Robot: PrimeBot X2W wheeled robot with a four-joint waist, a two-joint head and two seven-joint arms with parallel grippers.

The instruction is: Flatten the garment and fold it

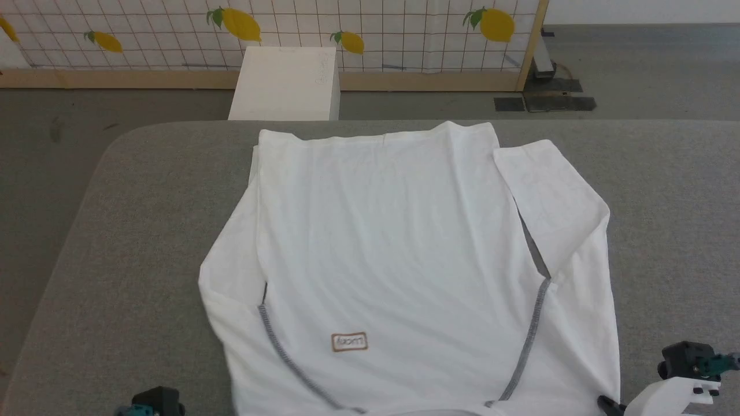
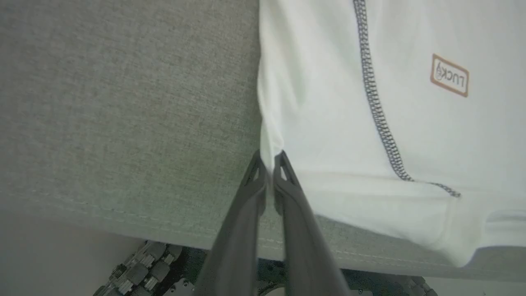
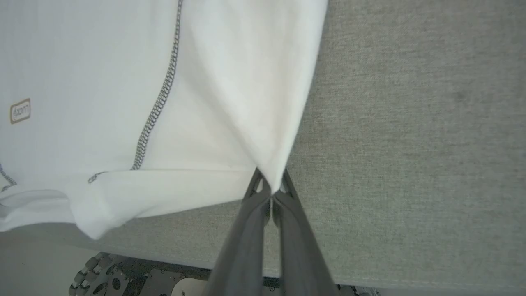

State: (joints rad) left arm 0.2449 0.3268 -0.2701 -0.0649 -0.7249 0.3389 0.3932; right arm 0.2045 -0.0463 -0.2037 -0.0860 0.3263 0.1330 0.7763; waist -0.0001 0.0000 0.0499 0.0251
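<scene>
Head view: a white thin-cotton garment [image 1: 393,242] with sleeves lies spread flat on the middle of a grey fabric-covered table [image 1: 144,231]. It reaches from close to the table's far edge down to its near edge, and both sleeves lie alongside the body. Two lines of dark stitching [image 1: 523,346] run toward the table's near edge, with a small brown rectangular print [image 1: 349,342] between them. At the near right part of the table the right gripper [image 1: 608,404] touches the garment's corner. Beyond the table's far edge a rigid white box [image 1: 286,84] stands on the floor, in front of a white grid screen with yellow lemon pictures [image 1: 376,29].

Left wrist view: the left gripper [image 2: 269,162] is close to the table's near edge. Its two dark fingers are pressed together, and the side edge of the garment is pinched between the tips. The cloth is lifted off the table there.

Right wrist view: the right gripper is also close to the table's near edge. Its fingers are clamped tightly on the garment's corner, and the cloth is drawn into a raised fold that narrows to the tips.
</scene>
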